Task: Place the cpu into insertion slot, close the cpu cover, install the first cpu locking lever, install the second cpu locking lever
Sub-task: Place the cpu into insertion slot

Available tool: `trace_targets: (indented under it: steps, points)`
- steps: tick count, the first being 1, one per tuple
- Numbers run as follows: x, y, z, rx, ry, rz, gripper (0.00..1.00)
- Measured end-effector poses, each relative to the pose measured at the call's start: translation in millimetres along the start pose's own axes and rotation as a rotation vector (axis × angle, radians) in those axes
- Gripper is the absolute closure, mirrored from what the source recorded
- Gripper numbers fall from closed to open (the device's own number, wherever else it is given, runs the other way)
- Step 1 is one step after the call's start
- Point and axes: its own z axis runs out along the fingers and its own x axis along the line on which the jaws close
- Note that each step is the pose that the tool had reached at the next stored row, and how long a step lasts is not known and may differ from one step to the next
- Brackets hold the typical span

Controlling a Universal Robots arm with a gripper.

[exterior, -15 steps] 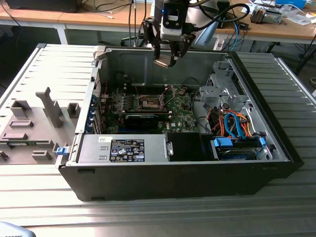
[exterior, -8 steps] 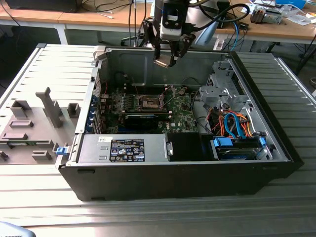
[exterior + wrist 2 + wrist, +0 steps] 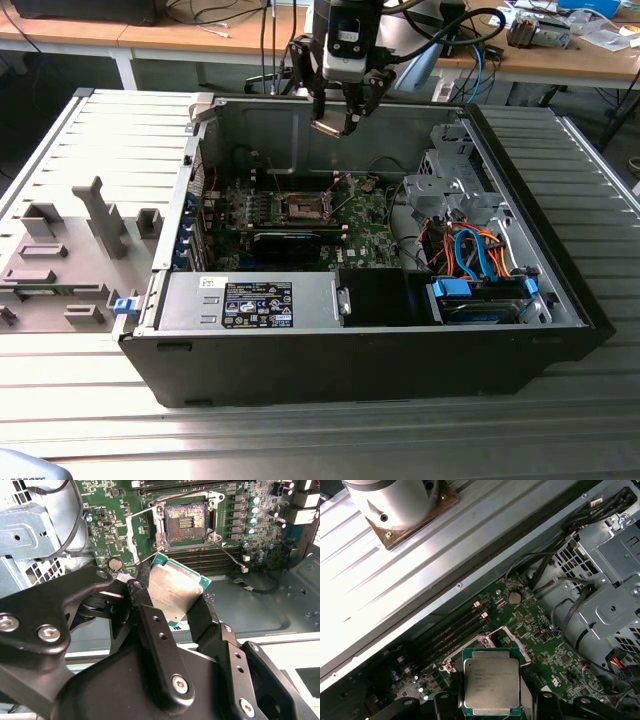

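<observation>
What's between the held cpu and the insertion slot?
Just a strip of motherboard: in the second wrist view the cpu, gripped by the end effector, hangs short of the uncovered insertion slot.

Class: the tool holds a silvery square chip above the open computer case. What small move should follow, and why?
Probably lower the tool toward the square metal-rimmed socket: its dark centre lies bare, and the silvery square chip hangs gripped above the green board, short of it.
</observation>
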Motion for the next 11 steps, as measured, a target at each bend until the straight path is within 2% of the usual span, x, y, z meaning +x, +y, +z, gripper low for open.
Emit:
trace_targets:
  steps: [11]
  points:
    - [0.0,0.0,0.0,-0.0011,-0.0016,0.022,0.45]
